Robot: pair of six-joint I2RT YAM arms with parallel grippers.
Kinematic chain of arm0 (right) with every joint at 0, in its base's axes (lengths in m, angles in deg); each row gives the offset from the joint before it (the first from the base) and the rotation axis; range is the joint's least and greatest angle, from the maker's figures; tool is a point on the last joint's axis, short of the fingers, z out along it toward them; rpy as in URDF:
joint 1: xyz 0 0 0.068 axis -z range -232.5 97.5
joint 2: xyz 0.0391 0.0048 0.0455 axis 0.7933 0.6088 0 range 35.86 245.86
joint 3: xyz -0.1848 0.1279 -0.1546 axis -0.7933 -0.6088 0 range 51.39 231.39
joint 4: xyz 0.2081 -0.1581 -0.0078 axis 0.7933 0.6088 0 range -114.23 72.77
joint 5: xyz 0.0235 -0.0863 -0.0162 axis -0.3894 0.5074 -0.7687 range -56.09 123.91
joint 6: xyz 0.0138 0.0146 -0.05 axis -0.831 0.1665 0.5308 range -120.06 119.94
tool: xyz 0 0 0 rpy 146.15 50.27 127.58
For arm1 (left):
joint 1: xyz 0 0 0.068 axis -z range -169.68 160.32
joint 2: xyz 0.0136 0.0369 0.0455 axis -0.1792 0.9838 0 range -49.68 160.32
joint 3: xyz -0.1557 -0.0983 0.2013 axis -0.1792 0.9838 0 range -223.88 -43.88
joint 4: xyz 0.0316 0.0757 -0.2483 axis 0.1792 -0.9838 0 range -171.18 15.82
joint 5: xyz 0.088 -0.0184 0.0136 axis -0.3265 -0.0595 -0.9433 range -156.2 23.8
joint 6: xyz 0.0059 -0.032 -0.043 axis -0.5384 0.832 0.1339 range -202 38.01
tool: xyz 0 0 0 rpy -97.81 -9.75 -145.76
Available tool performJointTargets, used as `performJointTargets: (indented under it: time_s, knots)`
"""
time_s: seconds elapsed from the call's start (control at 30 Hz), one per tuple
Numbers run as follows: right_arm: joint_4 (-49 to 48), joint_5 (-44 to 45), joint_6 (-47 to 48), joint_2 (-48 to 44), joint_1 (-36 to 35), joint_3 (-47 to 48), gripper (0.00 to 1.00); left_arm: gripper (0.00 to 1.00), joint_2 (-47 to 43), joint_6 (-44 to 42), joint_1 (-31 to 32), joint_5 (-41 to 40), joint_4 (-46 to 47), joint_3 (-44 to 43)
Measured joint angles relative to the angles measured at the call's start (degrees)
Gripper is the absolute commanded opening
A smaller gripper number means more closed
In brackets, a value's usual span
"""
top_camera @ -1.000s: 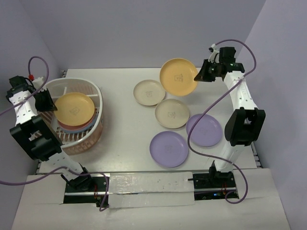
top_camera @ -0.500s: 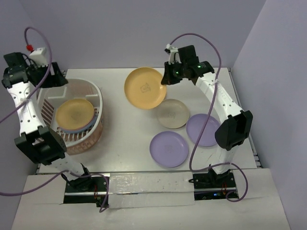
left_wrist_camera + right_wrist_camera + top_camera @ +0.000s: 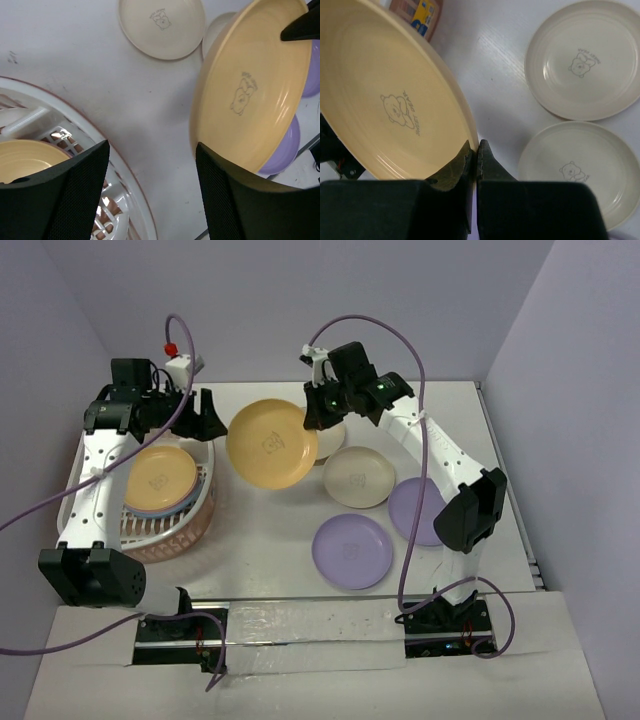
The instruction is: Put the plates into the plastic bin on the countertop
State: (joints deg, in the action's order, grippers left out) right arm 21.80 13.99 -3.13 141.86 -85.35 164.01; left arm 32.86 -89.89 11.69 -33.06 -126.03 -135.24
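Observation:
My right gripper [image 3: 318, 422] is shut on the rim of a yellow-orange plate [image 3: 268, 445] and holds it tilted in the air between the bin and the loose plates. The wrist view shows the pinch [image 3: 474, 150] on that plate [image 3: 390, 100]. My left gripper [image 3: 205, 420] is open and empty over the bin's far right rim, just left of the held plate [image 3: 250, 85]. The white and pink plastic bin [image 3: 175, 538] holds a stack of plates with a yellow one [image 3: 158, 476] on top. Two cream plates [image 3: 582, 57] [image 3: 580, 170] and two lilac plates [image 3: 352, 550] [image 3: 425, 510] lie on the countertop [image 3: 260, 530].
Lilac-grey walls close in the back and both sides. Purple cables [image 3: 420, 370] loop above both arms. The right arm's elbow [image 3: 470, 515] hangs over the right lilac plate. The bin's rim [image 3: 107, 150] is right under my left fingers.
My right gripper has carried the yellow plate left from the back middle of the table toward the bin. My left arm has swung from the bin's left side to its far right rim.

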Motion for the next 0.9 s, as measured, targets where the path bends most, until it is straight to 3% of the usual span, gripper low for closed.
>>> performJointTargets:
  time_s: [0.27, 0.4, 0.5, 0.53, 0.57, 0.63, 0.67, 0.7, 0.77, 0.9]
  knots:
    - [0.8, 0.3, -0.1, 0.4, -1.2, 0.5, 0.00, 0.63, 0.0, 0.5, 4.9, -0.9, 1.9, 1.6]
    - [0.8, 0.0, -0.3, 0.4, -1.2, 0.8, 0.00, 0.43, 0.0, 1.2, 5.8, -2.2, 2.5, 2.9]
    - [0.8, -0.4, -0.5, 0.4, -1.3, 0.8, 0.00, 0.23, 0.0, 1.4, 6.1, -3.2, 2.9, 3.3]
    - [0.7, -0.4, -0.5, 0.4, -1.3, 0.8, 0.00, 0.10, 0.0, 1.8, 6.2, -3.3, 3.0, 3.4]
    - [0.7, -0.5, -0.7, 0.4, -1.4, 0.8, 0.12, 0.03, 0.0, 1.9, 6.2, -3.3, 3.1, 3.4]
    - [0.8, -0.6, -1.2, 0.4, -1.4, 0.8, 0.44, 0.00, 0.0, 2.7, 6.5, -3.8, 3.5, 3.4]
    - [0.7, -1.1, -1.2, 0.4, -1.4, 0.8, 0.74, 0.00, 0.0, 2.8, 6.4, -4.3, 3.9, 3.5]
    - [0.7, -1.3, -1.4, 0.4, -1.4, 0.8, 0.92, 0.00, 0.0, 2.8, 6.4, -4.8, 4.0, 3.5]
    - [0.7, -1.6, -1.7, 0.4, -1.4, 0.8, 1.00, 0.00, 0.0, 2.8, 5.8, -5.4, 4.1, 3.6]
    - [0.2, -1.8, -1.6, -0.2, -1.0, -0.2, 1.00, 0.00, 0.0, 2.9, 0.9, -4.5, 3.7, 3.5]
